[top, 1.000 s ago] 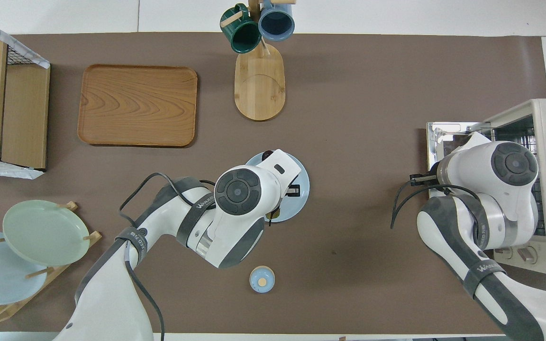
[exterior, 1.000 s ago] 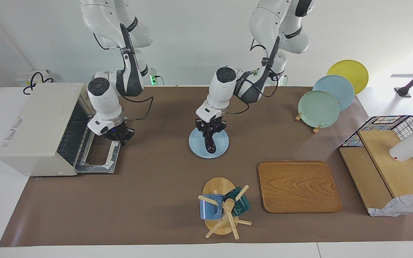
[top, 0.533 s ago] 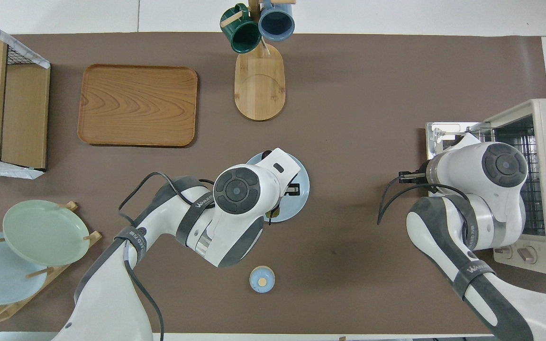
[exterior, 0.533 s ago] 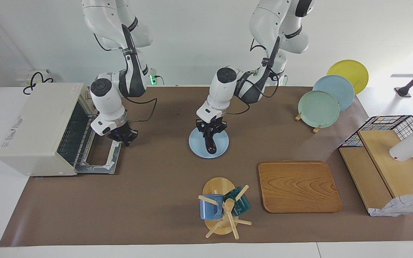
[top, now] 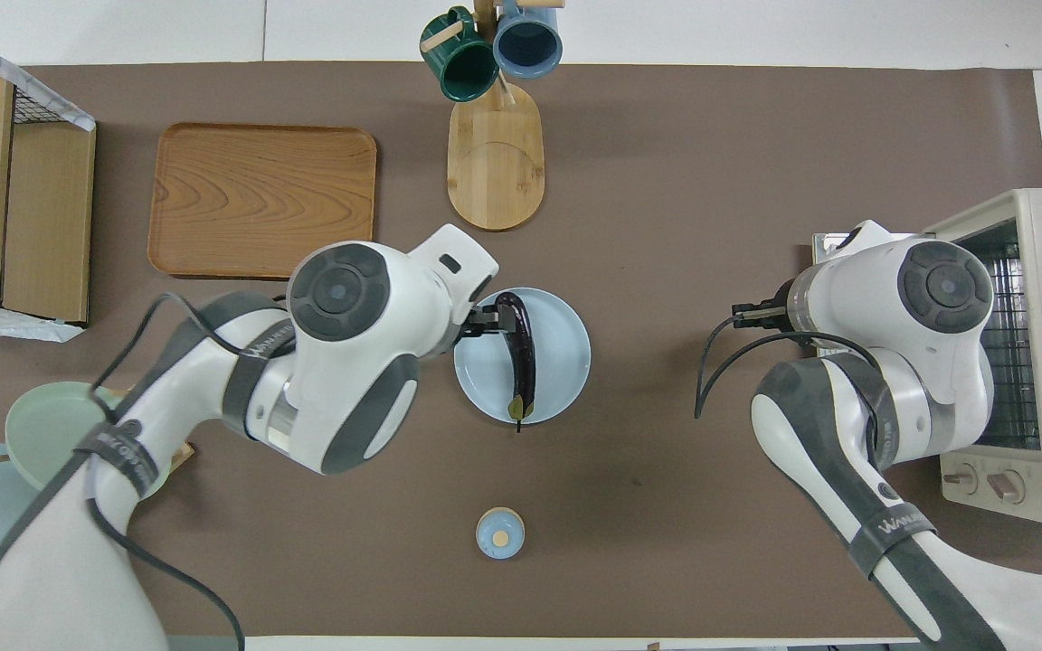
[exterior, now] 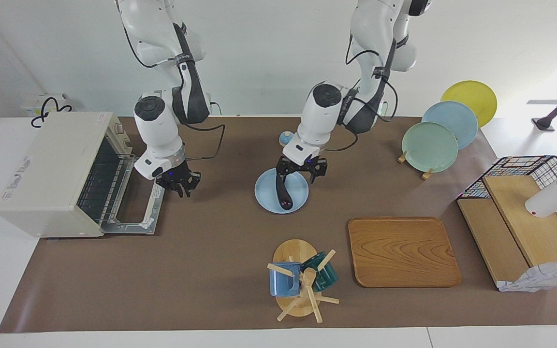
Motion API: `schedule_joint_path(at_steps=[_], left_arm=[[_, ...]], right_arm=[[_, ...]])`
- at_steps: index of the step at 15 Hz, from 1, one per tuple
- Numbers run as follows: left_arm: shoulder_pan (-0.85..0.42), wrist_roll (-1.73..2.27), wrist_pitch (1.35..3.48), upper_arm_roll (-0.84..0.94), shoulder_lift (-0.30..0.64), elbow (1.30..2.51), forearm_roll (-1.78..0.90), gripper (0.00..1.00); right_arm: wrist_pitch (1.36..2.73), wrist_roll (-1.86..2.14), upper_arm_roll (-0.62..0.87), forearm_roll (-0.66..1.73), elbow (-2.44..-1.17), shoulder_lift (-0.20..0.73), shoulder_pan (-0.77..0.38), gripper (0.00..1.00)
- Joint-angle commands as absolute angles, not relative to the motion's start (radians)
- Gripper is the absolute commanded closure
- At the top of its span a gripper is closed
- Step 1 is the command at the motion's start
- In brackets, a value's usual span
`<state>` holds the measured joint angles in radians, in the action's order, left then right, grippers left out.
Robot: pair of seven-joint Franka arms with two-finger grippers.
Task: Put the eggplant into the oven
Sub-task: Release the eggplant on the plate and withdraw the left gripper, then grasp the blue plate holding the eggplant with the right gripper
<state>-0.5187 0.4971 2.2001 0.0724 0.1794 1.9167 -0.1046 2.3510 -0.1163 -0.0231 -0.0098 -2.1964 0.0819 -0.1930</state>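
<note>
The left pincer (exterior: 302,170) hangs just over the edge of the light blue plate (exterior: 298,199), on the side toward the left arm's end of the table (exterior: 211,251). Its fingers stand apart and hold nothing. In the overhead view the left pincer (top: 483,323) shows only as dark tips poking out from under the white wrist, right beside the thick end of the eggplant (top: 522,353); whether a fingertip touches the skin cannot be told. The eggplant (exterior: 283,192) lies flat on the plate, lengthwise from the robots outward, its thick rounded end farther from the robots and its small green stem at the plate's rim nearer to them. So the eggplant sits just beside and slightly below the left pincer, toward the oven's end, not between its fingers.

The right pincer (exterior: 178,182) hovers over the table just past the outer edge of the oven's lowered door, its fingers spread and empty; in the overhead view it pokes out from under the wrist. The oven (exterior: 51,169) stands at the right arm's end of the table, door dropped flat, wire rack showing inside.

Farther from the robots than the plate stand a wooden mug tree (exterior: 300,285) with a blue and a green mug, and beside it a wooden tray (exterior: 402,251). A small blue lid (top: 499,532) lies nearer to the robots than the plate.
</note>
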Motion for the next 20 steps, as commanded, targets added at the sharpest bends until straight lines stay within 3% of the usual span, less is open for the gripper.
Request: schedule_joint_path(at_steps=[1, 4, 7, 11, 13, 16, 17, 20], left_arm=[[-0.357, 0.324, 2.028, 0.075, 0.100, 1.878, -0.114, 0.00], [-0.183, 0.152, 1.932, 0.074, 0.037, 1.856, -0.110, 0.00], [-0.072, 0.068, 1.847, 0.074, -0.034, 1.850, -0.074, 0.00], [-0.054, 0.052, 1.688, 0.074, -0.080, 1.787, -0.012, 0.00], [-0.060, 0.052, 1.574, 0.074, -0.078, 1.712, 0.005, 0.00], [-0.090, 0.051, 1.516, 0.074, -0.054, 1.626, 0.015, 0.00], [-0.091, 0.051, 1.529, 0.074, -0.037, 1.609, 0.012, 0.00], [-0.095, 0.043, 1.557, 0.063, -0.035, 1.637, 0.009, 0.00]], right_arm=[[2.245, -0.117, -0.029, 0.012, -2.105, 0.089, -0.241, 0.35], [2.186, -0.145, -0.029, 0.015, -1.981, 0.127, -0.355, 0.00], [2.098, -0.329, -0.029, 0.006, -1.854, 0.179, -0.480, 0.00], [1.910, -0.523, -0.029, -0.050, -1.494, 0.410, -0.613, 0.00], [1.875, -0.570, -0.029, -0.081, -1.378, 0.513, -0.684, 0.00], [1.939, -0.670, -0.029, -0.095, -1.373, 0.541, -0.756, 0.00], [1.989, -0.693, -0.029, -0.103, -1.425, 0.540, -0.778, 0.00], [2.046, -0.692, -0.029, -0.109, -1.488, 0.531, -0.782, 0.00]])
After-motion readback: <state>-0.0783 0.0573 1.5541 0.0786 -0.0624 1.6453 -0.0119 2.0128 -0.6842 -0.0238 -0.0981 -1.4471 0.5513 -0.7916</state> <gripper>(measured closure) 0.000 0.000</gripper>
